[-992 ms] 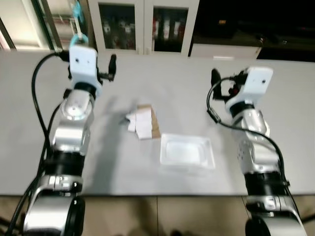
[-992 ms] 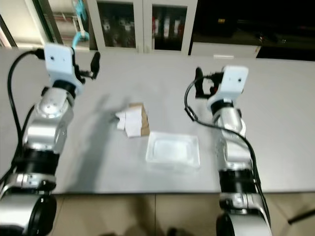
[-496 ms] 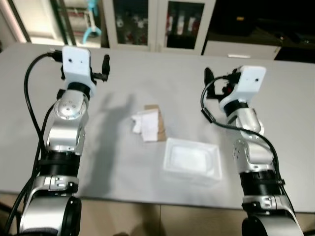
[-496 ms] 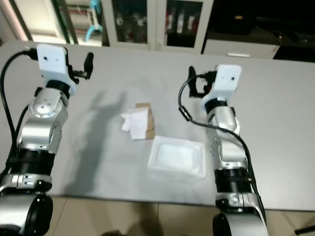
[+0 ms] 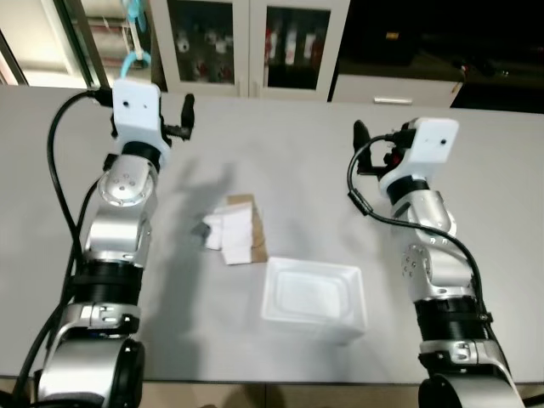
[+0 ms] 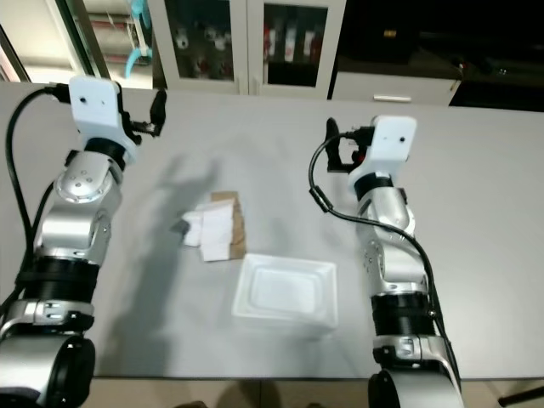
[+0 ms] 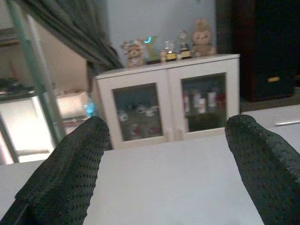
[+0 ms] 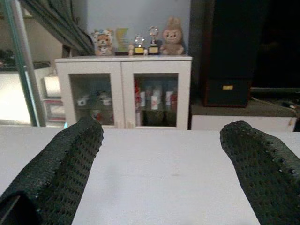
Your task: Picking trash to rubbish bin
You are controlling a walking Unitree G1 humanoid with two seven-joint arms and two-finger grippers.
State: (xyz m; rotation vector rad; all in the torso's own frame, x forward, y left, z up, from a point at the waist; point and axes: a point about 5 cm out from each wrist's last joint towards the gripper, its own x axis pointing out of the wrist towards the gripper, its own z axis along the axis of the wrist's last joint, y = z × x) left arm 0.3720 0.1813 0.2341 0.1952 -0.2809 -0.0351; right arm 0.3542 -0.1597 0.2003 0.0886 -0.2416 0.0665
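With both the left gripper and right gripper held spread and empty, the crumpled paper trash at the plastic tray's ten o'clock on the desk could be scattered if pinched carelessly.

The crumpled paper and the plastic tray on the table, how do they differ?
The crumpled paper is white with a brown cardboard piece, bunched and irregular; the plastic tray is a white, smooth rectangle with a raised rim. The paper is smaller; the tray is broader. The paper lies nearer the left pincer, the tray closer to the table's near edge, toward the right arm. Both rest on the grey table, untouched, with both pincers open above.
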